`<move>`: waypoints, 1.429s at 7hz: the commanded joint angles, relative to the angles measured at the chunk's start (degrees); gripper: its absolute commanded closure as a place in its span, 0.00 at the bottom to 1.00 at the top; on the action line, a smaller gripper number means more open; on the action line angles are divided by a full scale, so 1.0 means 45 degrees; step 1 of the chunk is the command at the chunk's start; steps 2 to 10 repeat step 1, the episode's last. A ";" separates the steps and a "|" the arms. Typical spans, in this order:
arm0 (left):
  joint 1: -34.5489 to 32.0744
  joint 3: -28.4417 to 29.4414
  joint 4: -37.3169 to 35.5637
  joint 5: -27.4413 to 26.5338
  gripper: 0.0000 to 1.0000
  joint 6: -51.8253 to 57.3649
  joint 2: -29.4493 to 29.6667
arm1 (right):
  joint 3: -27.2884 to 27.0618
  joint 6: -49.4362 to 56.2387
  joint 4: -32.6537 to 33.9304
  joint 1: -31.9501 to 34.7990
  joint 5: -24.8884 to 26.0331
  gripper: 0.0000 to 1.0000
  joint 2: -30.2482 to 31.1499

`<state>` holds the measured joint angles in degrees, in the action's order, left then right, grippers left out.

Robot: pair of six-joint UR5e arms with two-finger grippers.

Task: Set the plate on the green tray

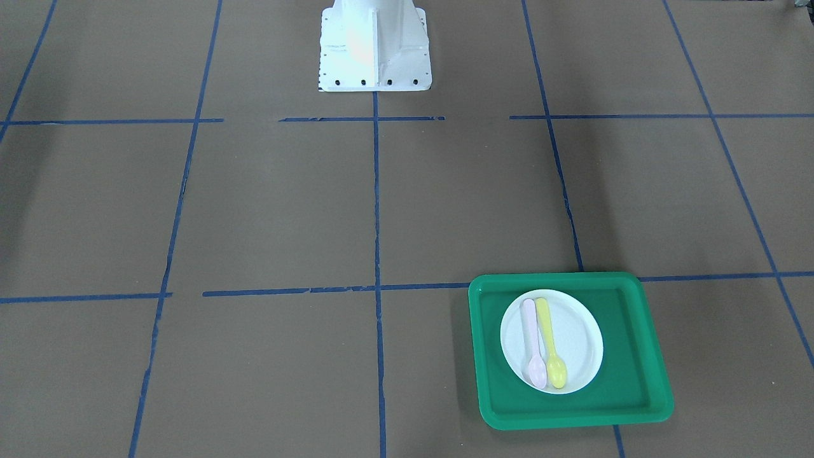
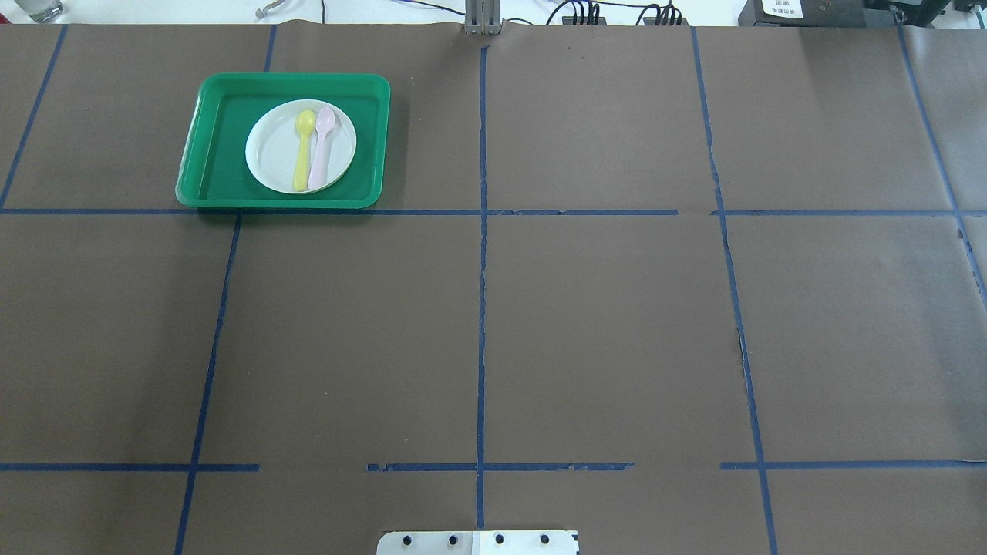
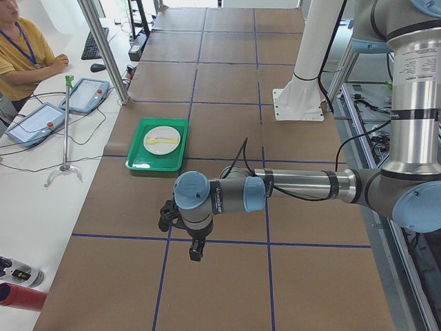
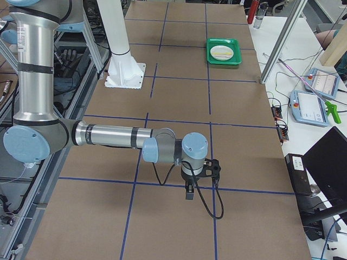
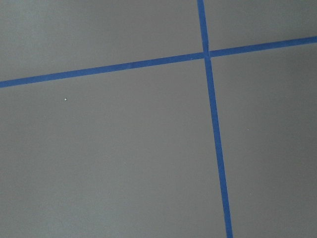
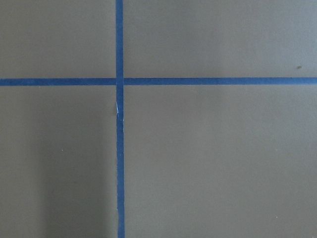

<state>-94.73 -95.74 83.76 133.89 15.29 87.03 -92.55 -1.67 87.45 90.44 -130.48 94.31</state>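
— Where is the green tray?

— Lower right of the front-facing view, upper left of the overhead one. It lies flat on the brown-papered table, with one long edge right along a line of blue tape.

— And the plate?

— The white plate sits inside the tray, about in the middle, with green floor showing all round it. Two plastic spoons lie on it side by side, a yellow spoon and a pink spoon, touching or nearly so, bowls pointing the same way.

— What about the arms?

— Both are well apart from the tray. In the left side view the left gripper hangs low in the middle of the frame, pointing down over the paper near a tape line. In the right side view the right gripper hangs the same way, lower centre, with the tray small at the top of the picture.

— Open or closed?

— I can't tell for either; only the side views show them. The wrist cameras show brown paper and crossing tape.

— Anything else?

— The robot's white base at the top, and an operator in a yellow shirt, upper left of the left side view.
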 commanded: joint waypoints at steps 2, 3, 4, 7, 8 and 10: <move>0.0017 0.0006 -0.0058 -0.0025 0.00 0.0021 0.0813 | -0.0001 0.0000 0.0000 0.0000 -0.0009 0.00 -0.0001; 0.0017 0.0006 -0.0058 -0.0025 0.00 0.0021 0.0813 | -0.0001 0.0000 0.0000 0.0000 -0.0009 0.00 -0.0001; 0.0017 0.0006 -0.0058 -0.0025 0.00 0.0021 0.0813 | -0.0001 0.0000 0.0000 0.0000 -0.0009 0.00 -0.0001; 0.0017 0.0006 -0.0058 -0.0025 0.00 0.0021 0.0813 | -0.0001 0.0000 0.0000 0.0000 -0.0009 0.00 -0.0001; 0.0017 0.0006 -0.0058 -0.0025 0.00 0.0021 0.0813 | -0.0001 0.0000 0.0000 0.0000 -0.0009 0.00 -0.0001; 0.0017 0.0006 -0.0058 -0.0025 0.00 0.0021 0.0813 | -0.0001 0.0000 0.0000 0.0000 -0.0009 0.00 -0.0001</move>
